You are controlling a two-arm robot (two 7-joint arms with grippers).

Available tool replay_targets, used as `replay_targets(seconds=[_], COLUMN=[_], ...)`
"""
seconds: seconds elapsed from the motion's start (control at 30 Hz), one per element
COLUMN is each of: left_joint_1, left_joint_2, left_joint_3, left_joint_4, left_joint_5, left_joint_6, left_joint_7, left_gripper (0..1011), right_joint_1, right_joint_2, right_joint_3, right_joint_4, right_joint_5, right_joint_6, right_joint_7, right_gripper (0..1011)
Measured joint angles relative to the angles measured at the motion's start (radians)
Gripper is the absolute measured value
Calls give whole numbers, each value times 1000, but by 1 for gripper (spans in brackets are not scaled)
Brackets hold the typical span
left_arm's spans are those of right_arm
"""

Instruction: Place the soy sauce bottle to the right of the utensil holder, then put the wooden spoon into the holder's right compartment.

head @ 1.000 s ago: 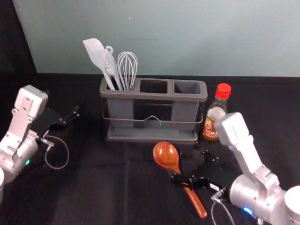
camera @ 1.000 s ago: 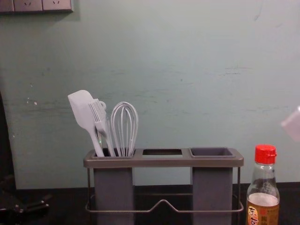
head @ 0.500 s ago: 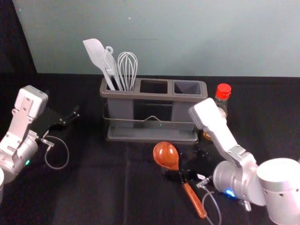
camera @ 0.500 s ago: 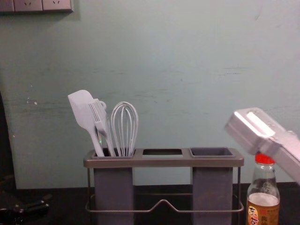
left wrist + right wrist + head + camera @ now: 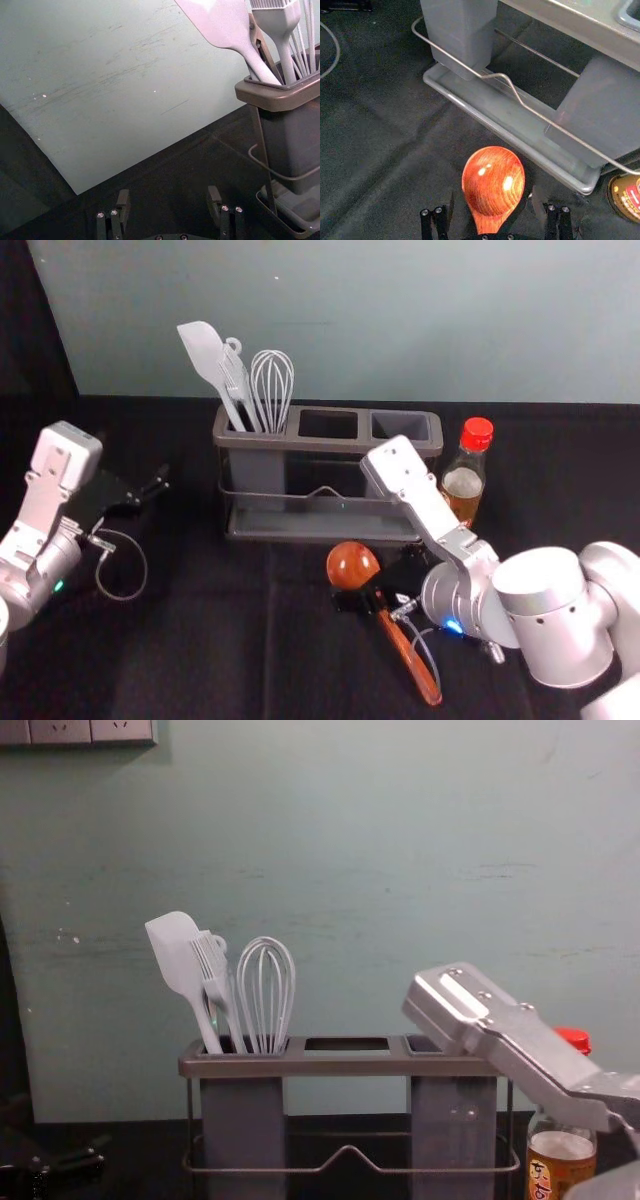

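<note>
Wooden spoon (image 5: 352, 564), at five o'clock from the utensil holder (image 5: 325, 446), is being straddled, ungripped, by the wide-open right gripper (image 5: 368, 588). The open left gripper (image 5: 155, 489) is being held at nine o'clock.

Soy sauce bottle (image 5: 465, 483) — red-capped, upright, right of utensil holder (image 5: 300, 443) | wooden spoon (image 5: 402, 648) — lying in front

Illegible characters (image 5: 541, 1181) on the soy sauce bottle (image 5: 566, 1149)
</note>
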State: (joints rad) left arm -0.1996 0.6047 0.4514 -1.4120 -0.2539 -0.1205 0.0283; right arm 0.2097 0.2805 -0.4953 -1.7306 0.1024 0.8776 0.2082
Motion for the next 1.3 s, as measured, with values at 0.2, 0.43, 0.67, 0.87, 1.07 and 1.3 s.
replay_targets(seconds=[0.2,0.43,0.67,0.87,1.07,1.3], left_joint_1=[0,0,0,0,0,0], left_joint_2=[0,0,0,0,0,0], left_joint_3=[0,0,0,0,0,0], left_joint_4=[0,0,0,0,0,0], left_joint_5=[0,0,0,0,0,0], left_joint_6=[0,0,0,0,0,0], left_joint_7=[0,0,0,0,0,0], left_gripper=[1005,1005,1005,1005,1005,1005], right_joint_1=[19,31,36,40,40,37], right_joint_2=[-16,-32,-48,-61,-75,-86], right_joint_3=[-4,2,11,16,25,35], right_joint_4=[32,66,92,109,122,133], right_joint_5=[-12,-17,-29,-39,-44,-56], right_joint_6=[3,-5,-14,-19,-28,-37], right_joint_7=[8,30,44,50,60,70], right_gripper=[1002,1002,1002,1002,1002,1002])
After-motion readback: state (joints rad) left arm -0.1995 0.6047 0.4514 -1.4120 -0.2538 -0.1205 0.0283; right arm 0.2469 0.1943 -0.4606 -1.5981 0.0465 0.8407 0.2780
